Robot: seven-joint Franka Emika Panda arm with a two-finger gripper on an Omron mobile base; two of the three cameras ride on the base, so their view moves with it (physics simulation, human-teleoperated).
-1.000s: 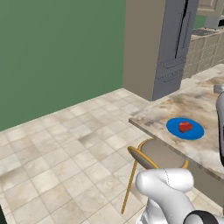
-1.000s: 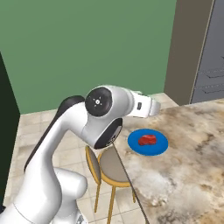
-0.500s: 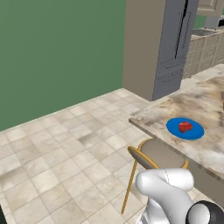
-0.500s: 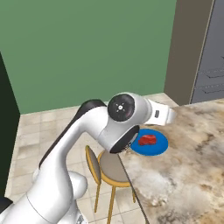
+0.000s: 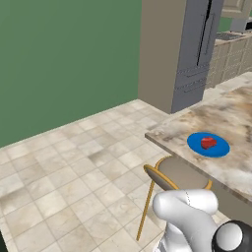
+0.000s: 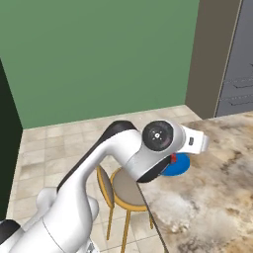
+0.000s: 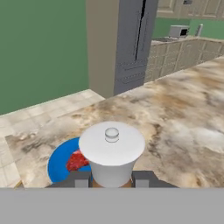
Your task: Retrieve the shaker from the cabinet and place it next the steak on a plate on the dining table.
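Hand view: claw (image 7: 111, 178) closed tight on the shaker (image 7: 112, 153), the two dark fingers (image 7: 78, 178) pressed against either side of it just under the flat white-grey cap; a thin strip of orange-brown body shows between the tips at the bottom. Shaker is held up in the air above the near end of the table (image 7: 175, 118), upright relative to the camera. Directly behind and below it lies the blue plate (image 7: 59, 159) with the red steak (image 7: 77, 161) on it; the shaker's cap covers the plate's right part in this view, so how high it sits over the plate can't be told. In the left base view the plate (image 5: 208, 145) sits near the table's (image 5: 236, 118) corner, steak (image 5: 208, 142) roughly in its middle. One round-seated stool (image 5: 178, 173) with gold legs is tucked against the table edge just in front of the plate. In the right base view the arm's elbow and wrist block most of the plate (image 6: 179, 164), only a blue sliver and a bit of red steak (image 6: 173, 158) peeking out beside the white link. Tall grey double-door unit (image 7: 131, 41) stands beyond the table's far corner, beige cabinets (image 7: 175, 59) to its right, green wall behind, tiled floor (image 5: 74, 172) beside the table.
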